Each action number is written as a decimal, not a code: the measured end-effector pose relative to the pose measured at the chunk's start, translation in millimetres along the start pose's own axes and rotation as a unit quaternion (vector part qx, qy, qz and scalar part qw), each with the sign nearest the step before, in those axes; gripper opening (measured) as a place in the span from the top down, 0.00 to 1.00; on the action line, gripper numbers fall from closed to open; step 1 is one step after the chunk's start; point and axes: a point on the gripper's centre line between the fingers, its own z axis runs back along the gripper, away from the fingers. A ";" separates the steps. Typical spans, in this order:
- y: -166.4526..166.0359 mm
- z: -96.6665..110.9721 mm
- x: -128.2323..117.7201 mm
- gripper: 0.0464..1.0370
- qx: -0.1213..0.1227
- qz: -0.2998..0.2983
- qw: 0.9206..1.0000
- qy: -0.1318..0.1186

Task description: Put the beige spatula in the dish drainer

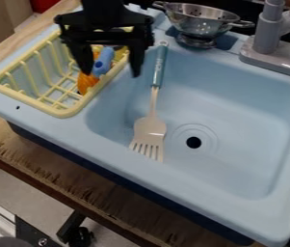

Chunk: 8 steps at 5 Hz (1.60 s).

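- Spatula (150,126): in sink (243,144), not in drainer (28,101) yet. Handle (159,65) points to 12 o'clock, end at the far rim; slotted head toward 6, drain (193,142) just off its 4 o'clock side.
- Gripper (112,73): wide, holding nothing, hanging over the 2 o'clock part of the drainer. Fingers sit at 9 and 3.
- Step in hand, my read: get the grasp. Shift toward 3 o'clock, centre on the handle, then lower.
- Finger line already runs roughly across the handle, so little wrist turn should be needed.
- Aim for the handle's lower half: nearer the balance point, less swing from the head. Too near the end and the head will likely droop.
- Watch the 9 o'clock finger on the sink wall and the drainer rim going down.
- Close square, lift straight, check for roll before moving.
- Carry toward 10, head above the drainer rim. Orange toy (85,83) and blue toy (103,61) are in there; set down toward its 8 o'clock side.
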 end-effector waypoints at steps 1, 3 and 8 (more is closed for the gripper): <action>-27.7 -2.7 7.7 0.04 0.005 0.005 1.000 -0.003; -44.8 -14.5 17.0 0.04 0.010 0.010 1.000 -0.020; -32.3 -46.3 22.8 0.04 0.045 0.005 0.997 -0.059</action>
